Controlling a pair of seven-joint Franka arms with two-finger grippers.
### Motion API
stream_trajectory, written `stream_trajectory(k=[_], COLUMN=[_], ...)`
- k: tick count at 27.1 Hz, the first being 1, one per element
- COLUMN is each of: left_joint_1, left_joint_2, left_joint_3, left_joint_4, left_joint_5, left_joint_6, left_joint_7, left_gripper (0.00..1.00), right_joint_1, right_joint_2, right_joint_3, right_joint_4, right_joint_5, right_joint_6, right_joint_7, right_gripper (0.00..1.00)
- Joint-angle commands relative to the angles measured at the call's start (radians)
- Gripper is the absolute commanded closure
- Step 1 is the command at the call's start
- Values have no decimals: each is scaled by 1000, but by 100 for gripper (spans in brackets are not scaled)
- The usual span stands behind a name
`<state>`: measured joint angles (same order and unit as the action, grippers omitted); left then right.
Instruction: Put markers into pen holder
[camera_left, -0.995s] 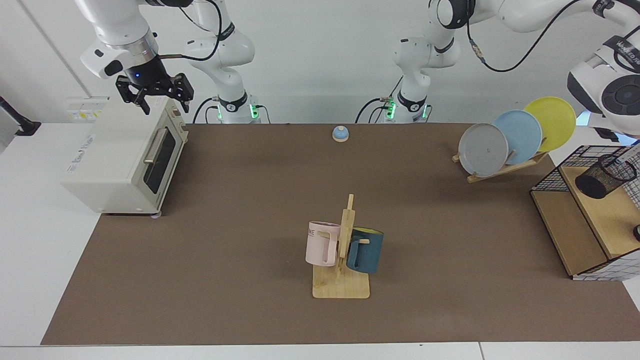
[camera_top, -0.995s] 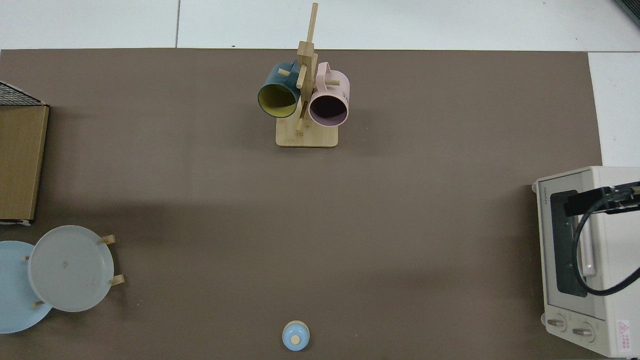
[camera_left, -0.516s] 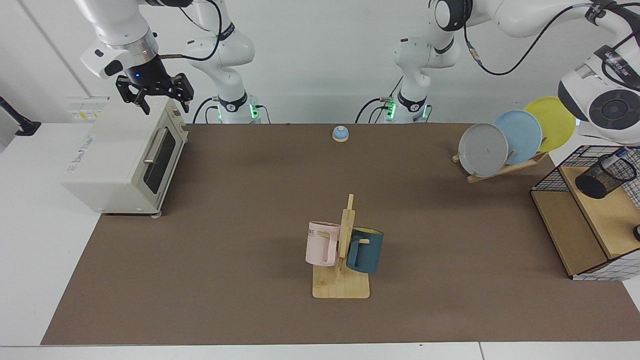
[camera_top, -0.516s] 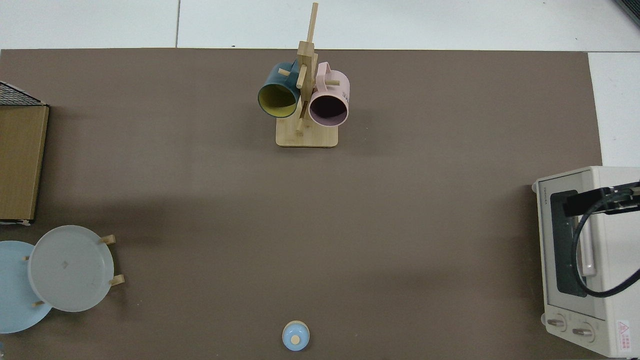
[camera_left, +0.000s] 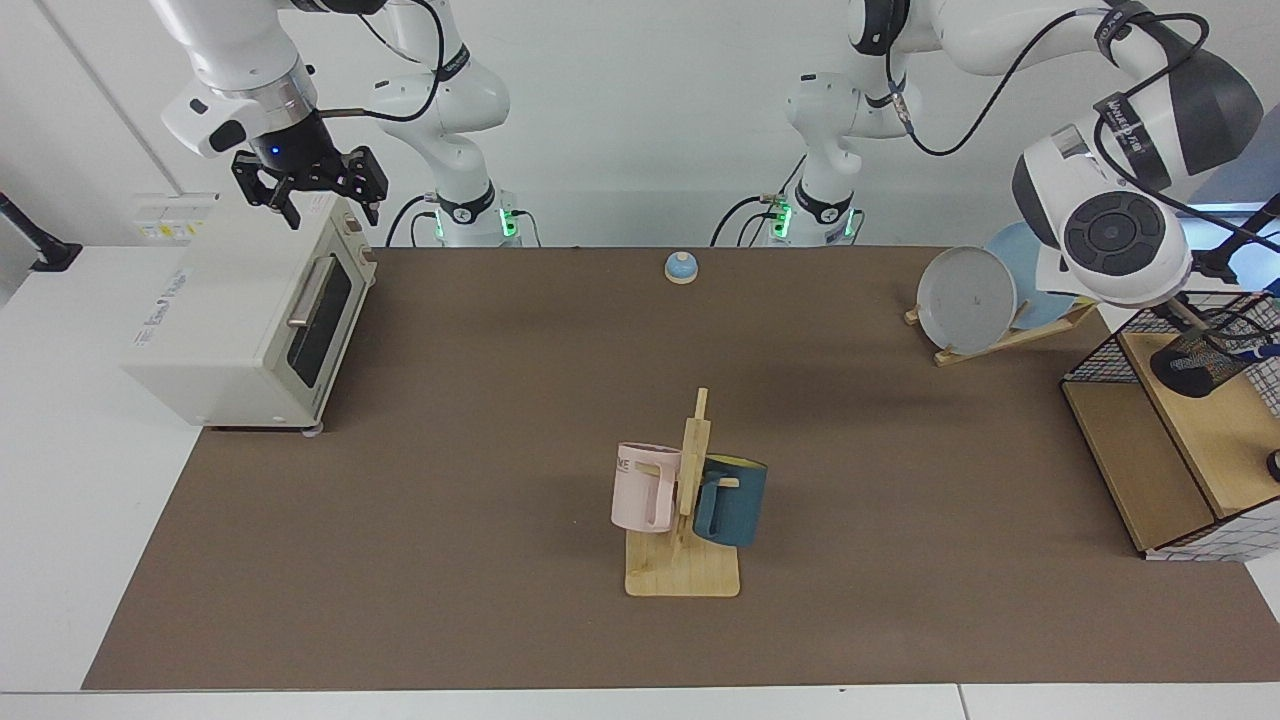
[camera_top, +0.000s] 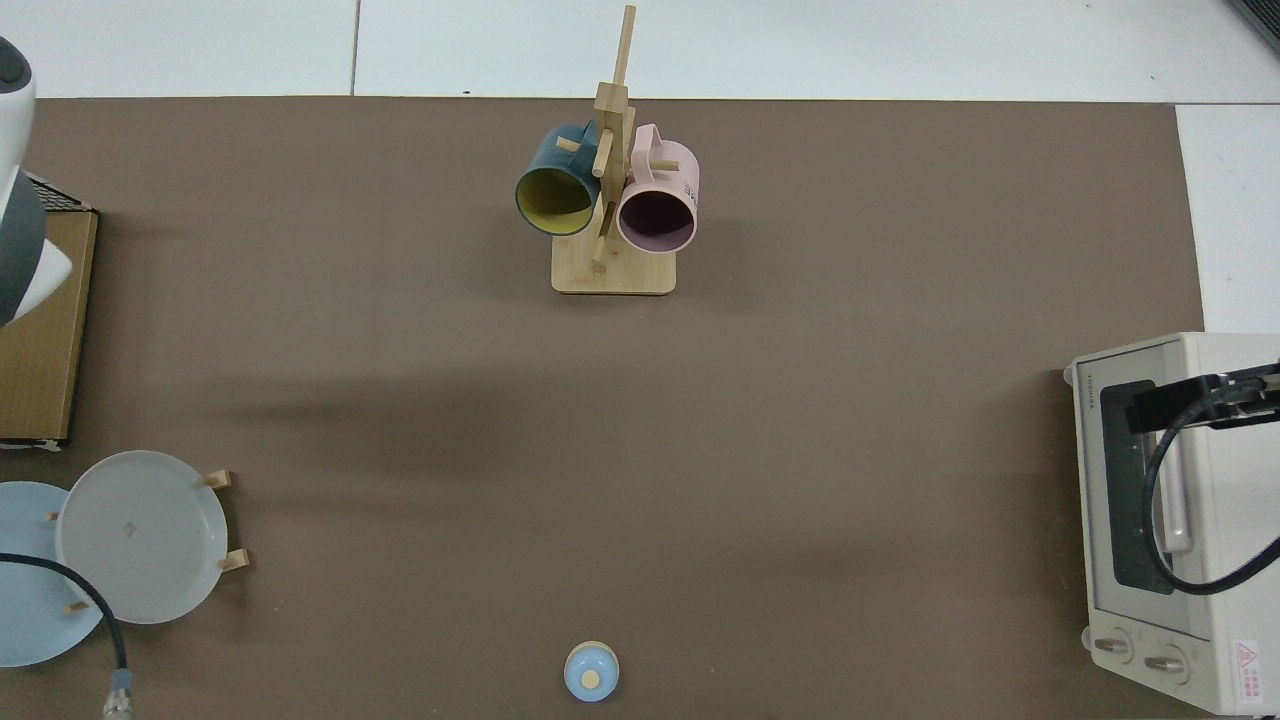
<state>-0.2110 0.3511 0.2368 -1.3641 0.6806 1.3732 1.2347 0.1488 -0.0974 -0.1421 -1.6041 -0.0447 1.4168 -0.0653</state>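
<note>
Facing view: the left arm's wrist bulks in front of the plate rack (camera_left: 975, 335) at the far side, and its gripper is out of sight behind it. Just below, the pen holder (camera_left: 1195, 360) stands on the wooden shelf (camera_left: 1215, 430), with what looks like the marker (camera_left: 1255, 351) poking from its mouth. Over the toaster oven (camera_left: 250, 310), the right gripper (camera_left: 310, 185) waits, fingers spread with nothing between them.

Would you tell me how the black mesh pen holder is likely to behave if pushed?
The pen holder looks like see-through wire mesh, so it is probably light and easily shoved. It appears upright on the wooden shelf, so it may slide or tip over.
</note>
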Motion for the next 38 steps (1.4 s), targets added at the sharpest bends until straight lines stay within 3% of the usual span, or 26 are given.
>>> stream_trajectory(k=[1,8,13,16,21,25,29,33,38], left_joint_1=[15,10,12,15,22,54,142,206,209], left_joint_2=[-11,-24,-70,-72,-78,-90,-121,-168,-273], left_joint_3=[4,-14,-2,2,-1,-33,-140,-238,-241], left_joint_4=[7,-27,-137,-150,-164,-156,-168,-199,-314], left_joint_5=[-246,-492,-594,-642,-656,-662,-659,-644,-644], left_joint_6=[-3,59,216,248,262,268,282,293,368], left_joint_7=[-271,-625,-658,-696,-901,-916,-920,-933,-940], left_gripper=[0,0,0,0,0,0,0,0,0], right_joint_1=[-14,-14,-12,-12,-12,-14,-12,-14,-14], right_joint_2=[-12,-12,-12,-12,-12,-12,-12,-12,-12], right_joint_3=[3,3,3,4,3,3,3,3,4], right_joint_4=[-7,-7,-7,-7,-7,-7,-7,-7,-7], right_joint_5=[20,20,20,20,20,20,20,20,20], right_joint_6=[-12,-12,-12,-12,-12,-12,-12,-12,-12], right_joint_7=[-31,-31,-31,-31,-33,-31,-31,-31,-31], right_gripper=[0,0,0,0,0,0,0,0,0])
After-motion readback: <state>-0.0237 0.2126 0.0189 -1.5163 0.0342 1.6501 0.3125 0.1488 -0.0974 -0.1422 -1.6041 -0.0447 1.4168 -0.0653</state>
